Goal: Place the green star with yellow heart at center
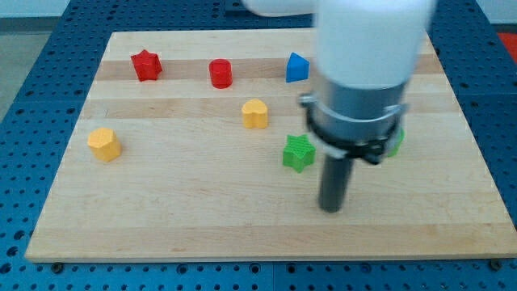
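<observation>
My tip [331,208] rests on the wooden desk [161,210] toward the view's bottom right, touching no block; there are no jaws on this arm, only the straight dark rod, so nothing is held or clamped. The green star [299,152] lies just up and to the view's left of my tip, near it but apart, with bare wood between them. The yellow heart [255,113] sits near the middle of the desk, up and to the left of the green star, the two close to each other but not touching. A yellow block [104,143], perhaps hexagonal though its outline is soft here, stands well apart at the view's left. Along the top row, the red star [145,65] is at the left, the red cylinder [220,73] beside it to the right, and a blue block [297,67] further right, just left of the arm's wide body. A sliver of a green block [397,141] shows at the right edge of the arm's collar; most of it is hidden, so its shape cannot be told. The arm is blurred in this view.
</observation>
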